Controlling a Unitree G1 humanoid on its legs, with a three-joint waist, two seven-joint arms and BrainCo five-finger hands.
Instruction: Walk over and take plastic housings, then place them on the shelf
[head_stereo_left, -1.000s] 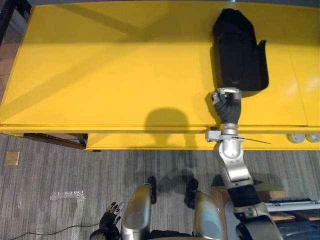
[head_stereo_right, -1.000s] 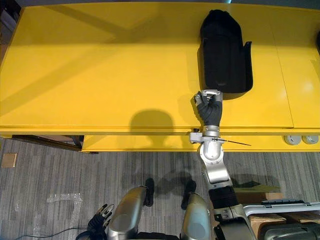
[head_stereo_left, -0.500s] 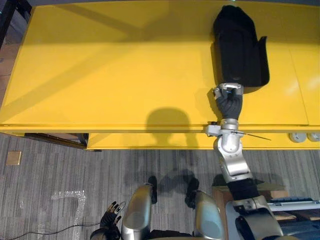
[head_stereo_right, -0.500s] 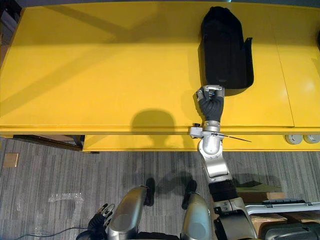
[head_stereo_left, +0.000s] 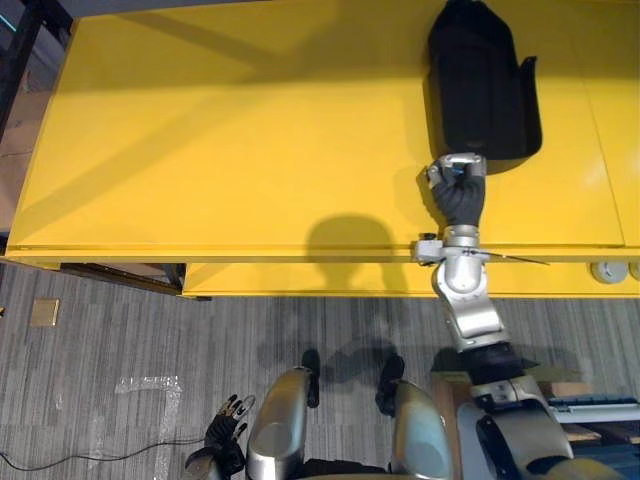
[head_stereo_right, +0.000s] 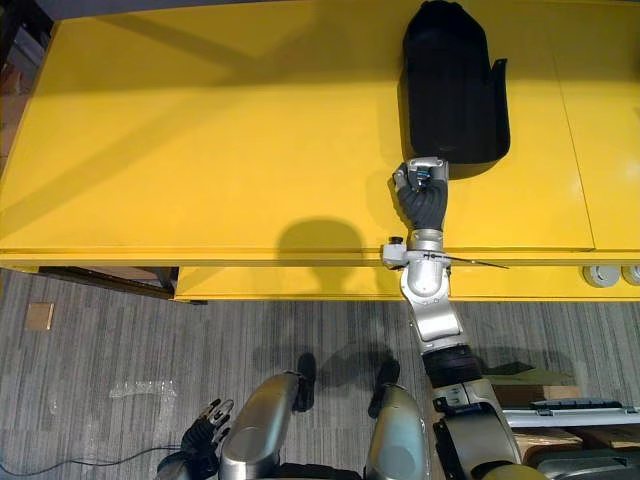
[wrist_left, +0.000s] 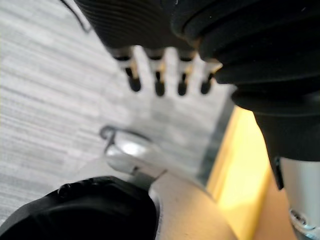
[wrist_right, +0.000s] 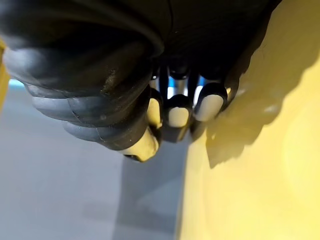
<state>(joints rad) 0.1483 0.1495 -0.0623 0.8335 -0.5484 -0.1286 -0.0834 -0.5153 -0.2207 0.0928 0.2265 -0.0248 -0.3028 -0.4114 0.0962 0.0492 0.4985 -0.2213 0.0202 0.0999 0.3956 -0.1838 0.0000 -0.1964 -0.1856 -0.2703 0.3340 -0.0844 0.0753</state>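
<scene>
One black plastic housing lies lengthwise on the yellow shelf top, at its far right part. My right hand reaches over the shelf's front edge, and its curled fingers sit against the housing's near end without gripping anything. The same hand and housing appear in the right eye view. My left hand hangs low over the floor at the lower left, fingers straight and holding nothing.
A lower yellow ledge runs under the shelf's front edge, with two white round parts at its right end. A cardboard box stands on the grey floor at the lower right. A small brown square lies on the floor at left.
My right hand has moved slightly forward, staying at the housing's near end. The housing seems nudged slightly farther back. The camera has shifted a little.
</scene>
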